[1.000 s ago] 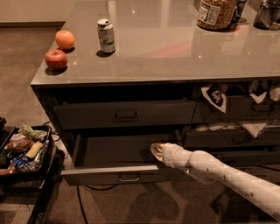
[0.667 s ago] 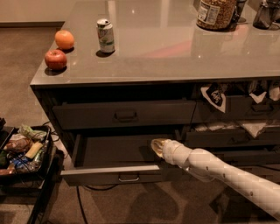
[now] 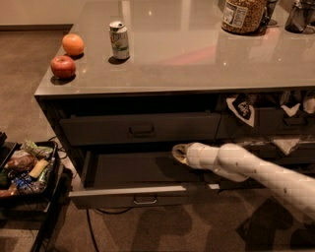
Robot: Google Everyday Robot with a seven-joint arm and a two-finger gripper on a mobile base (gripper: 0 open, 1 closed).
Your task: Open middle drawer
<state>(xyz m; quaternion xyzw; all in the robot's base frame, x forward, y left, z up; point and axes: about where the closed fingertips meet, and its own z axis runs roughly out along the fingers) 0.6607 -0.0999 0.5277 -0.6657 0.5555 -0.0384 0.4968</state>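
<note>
The middle drawer is pulled out from the dark grey cabinet, its low front with a small loop handle facing me and its shallow interior showing. My gripper is at the end of the white arm, which reaches in from the right. It hovers over the right part of the open drawer, just under the closed top drawer. It holds nothing that I can see.
On the counter stand an apple, an orange, a can and a jar. A black tray of snacks sits low at the left. Packets hang from the right-hand drawers. A cable lies on the floor.
My gripper has risen a little over the open drawer. The drawer stays pulled out as before.
</note>
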